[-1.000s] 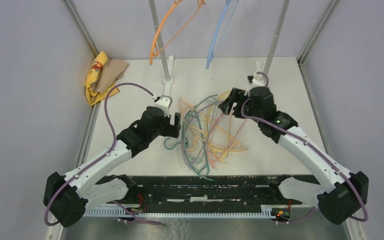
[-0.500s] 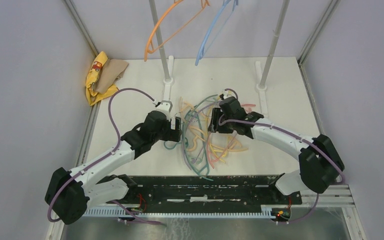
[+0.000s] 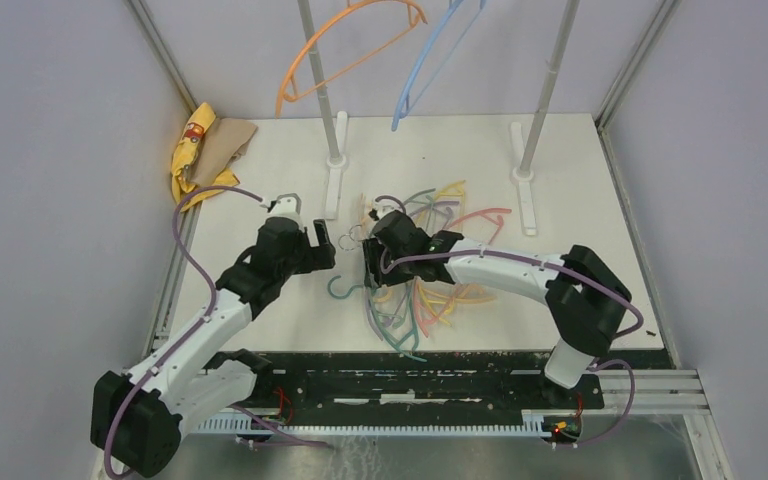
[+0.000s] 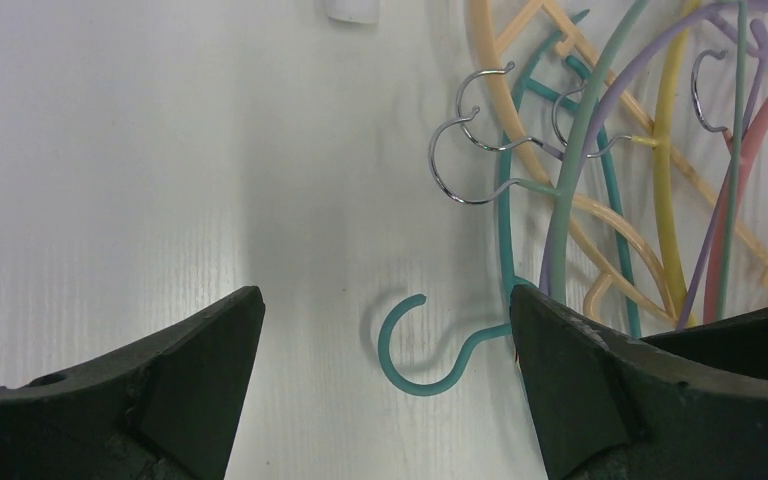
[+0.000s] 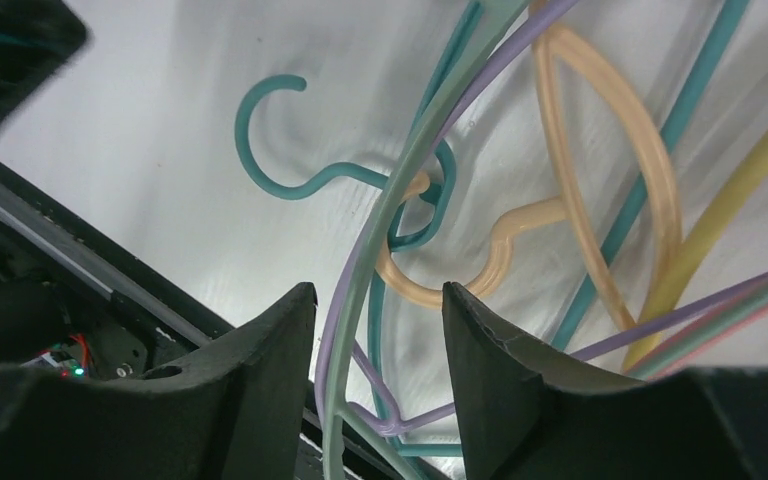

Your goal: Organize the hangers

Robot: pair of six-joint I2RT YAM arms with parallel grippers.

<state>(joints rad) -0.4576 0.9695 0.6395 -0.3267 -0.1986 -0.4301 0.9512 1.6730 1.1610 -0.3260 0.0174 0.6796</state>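
Finding both arms at the left margin of the loose hangers [image 3: 430, 275], which lie tangled flat on the table [image 3: 260, 160] between the two rack poles [image 3: 318, 90]. An orange hanger [image 3: 345, 50] and a blue hanger [image 3: 425, 65] hang up by the poles; the rest are not yet hung.

Left pincer [image 4: 385, 300]: jaws wide, holding nothing. It hovers over the teal hook [image 4: 415, 350], which lies between the fingers, nearer the right-hand one in the wrist view. The hook's mouth opens up and away from the wrist. Its shank runs sideways toward the right-hand finger and joins the teal body, whose long axis runs straight ahead of the pincer into the pile. Chrome wire hooks [image 4: 465, 150] lie just beyond, side by side, also turned toward the left arm.

Right pincer [image 5: 377, 295]: jaws about half apart, set astride a pale-green strand [image 5: 385, 250] and a purple strand [image 5: 360, 270] that pass lengthwise through the gap. Table shows beside them, and no clamp is evident. A peach hanger [image 5: 600, 150] lies beneath, its hook apparently looped with a teal one.

Judgement: the right arm reaches across the pile and is committed to the green and purple strands, while the left is nearer the teal hook. Closing the right jaws would likely take both strands together. Interlocked hooks are the risk on any lift.
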